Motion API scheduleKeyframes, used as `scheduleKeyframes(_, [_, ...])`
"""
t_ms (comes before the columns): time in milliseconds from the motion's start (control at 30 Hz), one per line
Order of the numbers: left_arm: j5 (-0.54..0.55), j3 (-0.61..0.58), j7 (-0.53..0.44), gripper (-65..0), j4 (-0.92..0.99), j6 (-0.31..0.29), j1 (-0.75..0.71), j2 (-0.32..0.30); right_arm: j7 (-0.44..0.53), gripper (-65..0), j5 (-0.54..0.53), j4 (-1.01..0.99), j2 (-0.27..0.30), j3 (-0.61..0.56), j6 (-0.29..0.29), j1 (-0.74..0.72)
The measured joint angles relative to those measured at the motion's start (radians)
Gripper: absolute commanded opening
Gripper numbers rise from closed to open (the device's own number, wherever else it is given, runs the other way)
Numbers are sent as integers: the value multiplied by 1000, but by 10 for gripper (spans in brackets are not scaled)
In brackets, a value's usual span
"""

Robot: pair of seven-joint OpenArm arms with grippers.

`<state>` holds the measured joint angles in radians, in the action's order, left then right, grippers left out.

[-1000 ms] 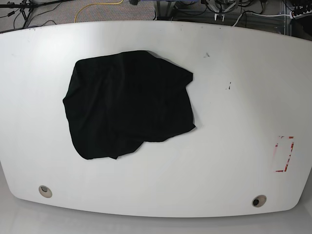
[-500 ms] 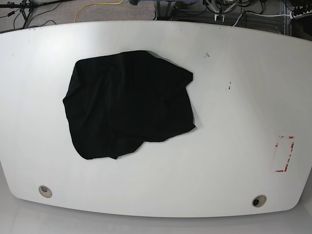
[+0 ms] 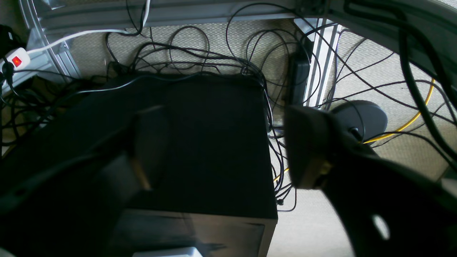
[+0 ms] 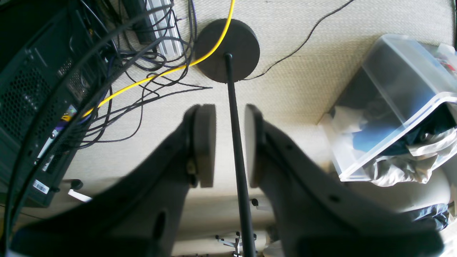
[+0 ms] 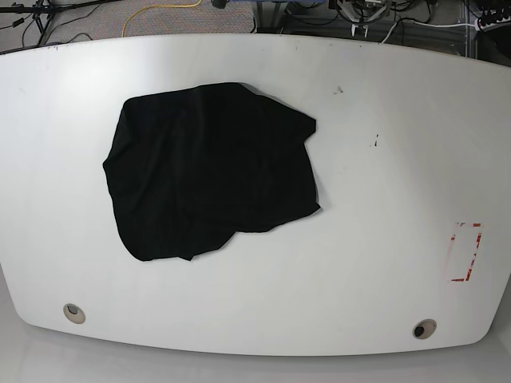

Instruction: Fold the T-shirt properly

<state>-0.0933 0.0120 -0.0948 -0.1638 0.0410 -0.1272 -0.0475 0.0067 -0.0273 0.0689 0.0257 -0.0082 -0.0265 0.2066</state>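
The black T-shirt (image 5: 209,169) lies crumpled and unevenly spread on the left half of the white table (image 5: 383,199). My left gripper just shows past the table's far edge in the base view. In the left wrist view, my left gripper (image 3: 225,153) is open wide with nothing between its fingers. It hangs off the table, over a black box (image 3: 214,107) and floor cables. In the right wrist view, my right gripper (image 4: 230,142) has a narrow gap between its pads and holds nothing. It faces the carpeted floor, and a thin black stand pole shows through the gap.
A red-marked rectangle (image 5: 465,252) sits near the table's right edge. Two round holes (image 5: 73,312) (image 5: 424,328) lie near the front edge. On the floor are a round stand base (image 4: 227,50), tangled cables and a clear plastic bin (image 4: 389,100).
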Motion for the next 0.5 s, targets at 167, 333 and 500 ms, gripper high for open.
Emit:
scheduleKeyframes(167, [0, 0, -1, -148, -3, 0, 0, 0, 0, -522, 0, 0, 0, 0, 0, 0])
scheduleKeyframes(333, [0, 0, -1, -156, -4, 0, -3, 0, 0, -522, 0, 0, 0, 0, 0, 0])
scheduleKeyframes(500, [0, 0, -1, -182, -2, 0, -2, 0, 0, -526, 0, -1, 0, -3, 0, 2])
